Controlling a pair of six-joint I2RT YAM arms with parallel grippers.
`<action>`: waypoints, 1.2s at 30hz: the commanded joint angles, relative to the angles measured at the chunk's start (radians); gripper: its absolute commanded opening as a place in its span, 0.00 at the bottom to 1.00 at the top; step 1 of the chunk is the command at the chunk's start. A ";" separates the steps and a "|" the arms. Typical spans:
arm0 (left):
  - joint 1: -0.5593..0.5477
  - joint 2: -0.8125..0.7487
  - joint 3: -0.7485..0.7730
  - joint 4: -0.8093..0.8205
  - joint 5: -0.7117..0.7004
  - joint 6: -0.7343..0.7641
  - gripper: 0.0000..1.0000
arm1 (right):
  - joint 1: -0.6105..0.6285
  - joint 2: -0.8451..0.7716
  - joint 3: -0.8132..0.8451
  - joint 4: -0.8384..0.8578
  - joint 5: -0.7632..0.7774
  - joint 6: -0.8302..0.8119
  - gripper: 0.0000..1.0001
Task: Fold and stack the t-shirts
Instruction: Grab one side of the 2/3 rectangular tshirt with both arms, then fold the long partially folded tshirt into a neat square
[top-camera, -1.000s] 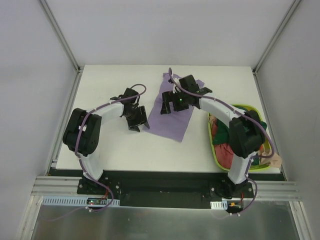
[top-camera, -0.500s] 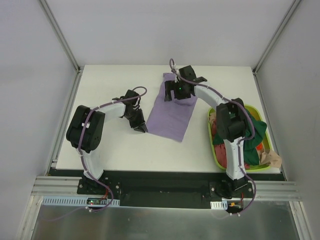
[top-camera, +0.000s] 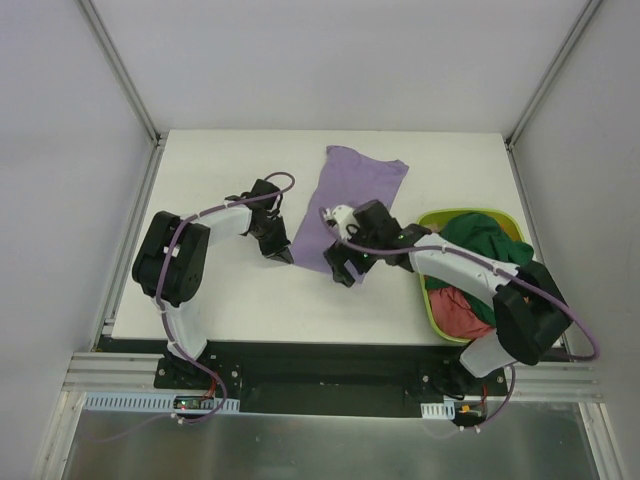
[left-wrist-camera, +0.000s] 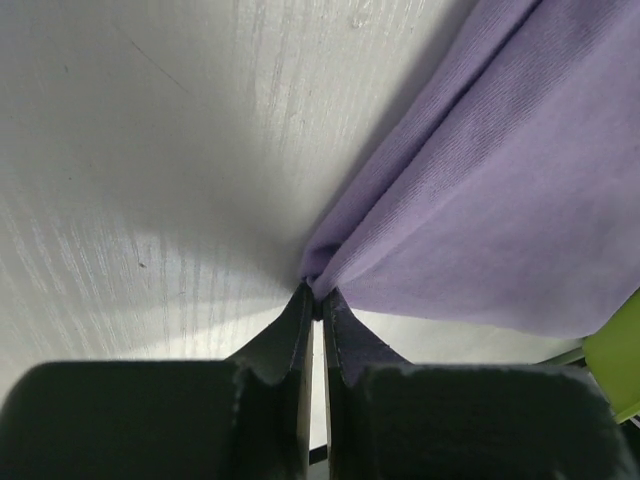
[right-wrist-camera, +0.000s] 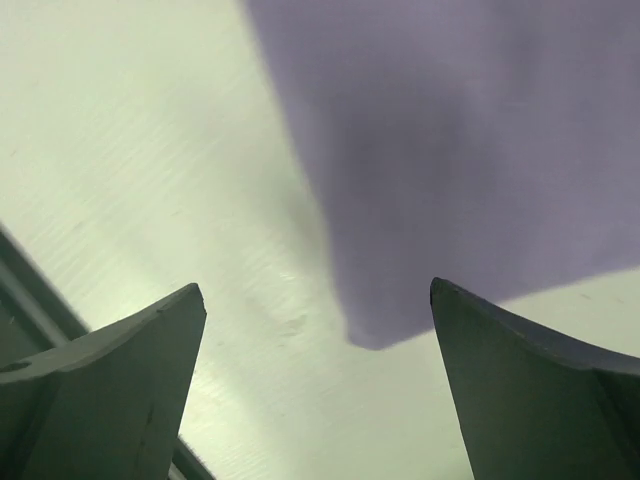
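Left wrist shows the left tool (left-wrist-camera: 316, 300) clamped on the limp lavender t-shirt (left-wrist-camera: 500, 180) edge; right tool (right-wrist-camera: 315, 288) gapes apart. Light, floppy cloth, I'd say: grip corners.

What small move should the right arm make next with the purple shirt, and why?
Probably lower the right end effector onto the near corner of the lavender t-shirt and close it. Its jaws stand open above that corner, while the left end effector pinches the other near corner, so both could then fold the hem over.
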 joint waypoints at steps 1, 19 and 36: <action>0.007 -0.037 -0.021 -0.003 -0.091 -0.011 0.00 | 0.131 -0.045 -0.060 0.001 0.010 -0.146 0.99; 0.049 -0.091 -0.054 -0.004 -0.094 -0.037 0.00 | 0.211 0.244 0.091 -0.211 0.149 -0.149 0.43; 0.104 -0.781 -0.502 -0.082 -0.268 -0.183 0.00 | 0.484 0.055 0.111 -0.187 -0.187 0.047 0.01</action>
